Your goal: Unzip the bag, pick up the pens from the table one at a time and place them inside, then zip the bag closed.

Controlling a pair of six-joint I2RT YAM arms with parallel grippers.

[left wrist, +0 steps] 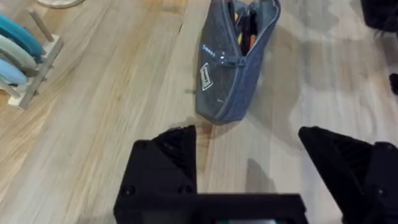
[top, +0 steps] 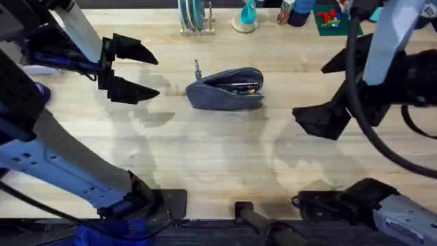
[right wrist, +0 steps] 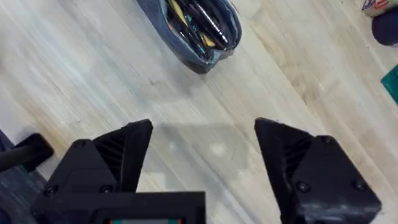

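Observation:
The grey-blue bag (top: pixel 225 89) lies in the middle of the table (top: pixel 205 157) with its zipper open. Pens (top: pixel 240 86) lie inside it, dark ones beside a yellow-orange one (right wrist: pixel 200 23), seen through the gaping top (left wrist: pixel 245 28). A small metal pull (top: pixel 196 66) sticks out at the bag's left end. My left gripper (top: pixel 154 75) hovers open just left of the bag (left wrist: pixel 231 68), nothing between its black fingers. My right gripper (top: pixel 315 90) stands open to the right of the bag (right wrist: pixel 193 37), also holding nothing.
A wooden rack with blue plates (top: pixel 194 17) stands at the back behind the bag, also seen in the left wrist view (left wrist: pixel 18 56). A teal object (top: pixel 247 15), a dark cup (top: pixel 300 14) and a green mat (top: pixel 334 22) line the back right edge.

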